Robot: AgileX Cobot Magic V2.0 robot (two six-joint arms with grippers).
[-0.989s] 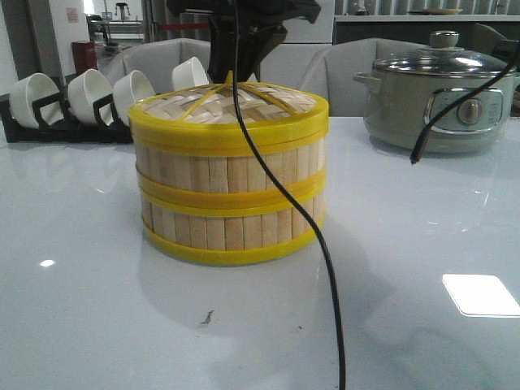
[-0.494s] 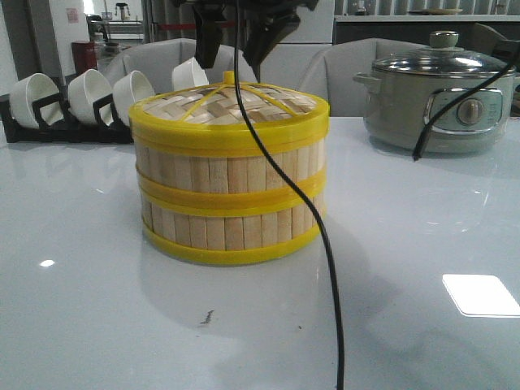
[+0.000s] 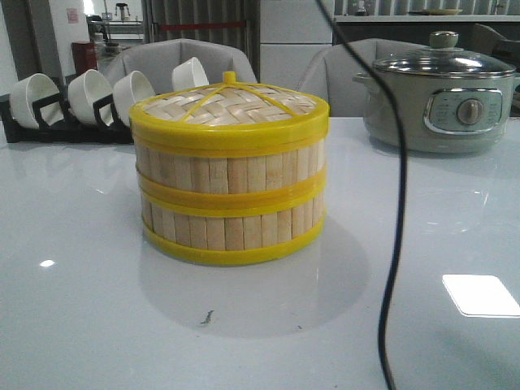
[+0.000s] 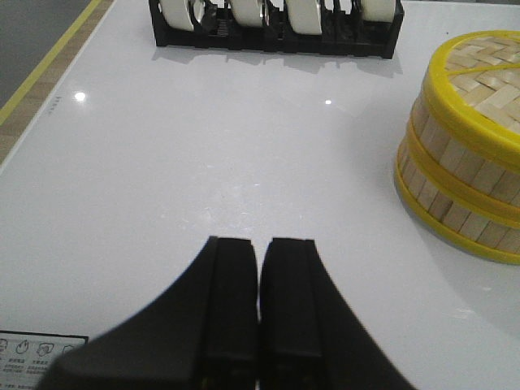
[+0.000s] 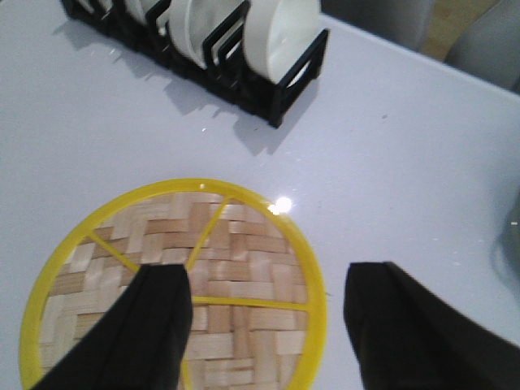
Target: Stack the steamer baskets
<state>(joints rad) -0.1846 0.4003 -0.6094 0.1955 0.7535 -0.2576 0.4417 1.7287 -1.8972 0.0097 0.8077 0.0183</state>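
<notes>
Two steamer baskets (image 3: 231, 199) stand stacked one on the other at the table's middle, with the woven lid (image 3: 230, 107) resting on top. The left wrist view shows the same stack (image 4: 465, 154) off to one side, apart from my left gripper (image 4: 260, 248), whose fingers are pressed together with nothing between them. High above the lid (image 5: 175, 280) hangs my right gripper (image 5: 268, 296), open and empty, clear of the stack. Neither gripper shows in the front view.
A black rack of white cups (image 3: 81, 101) stands at the back left. The grey electric pot (image 3: 443, 97) sits at the back right. A black cable (image 3: 398, 203) hangs down in front of the table's right half.
The right gripper, close over the lid a second ago, has risen out of the front view. The hanging cable has swung to the right. The stack has not moved.
</notes>
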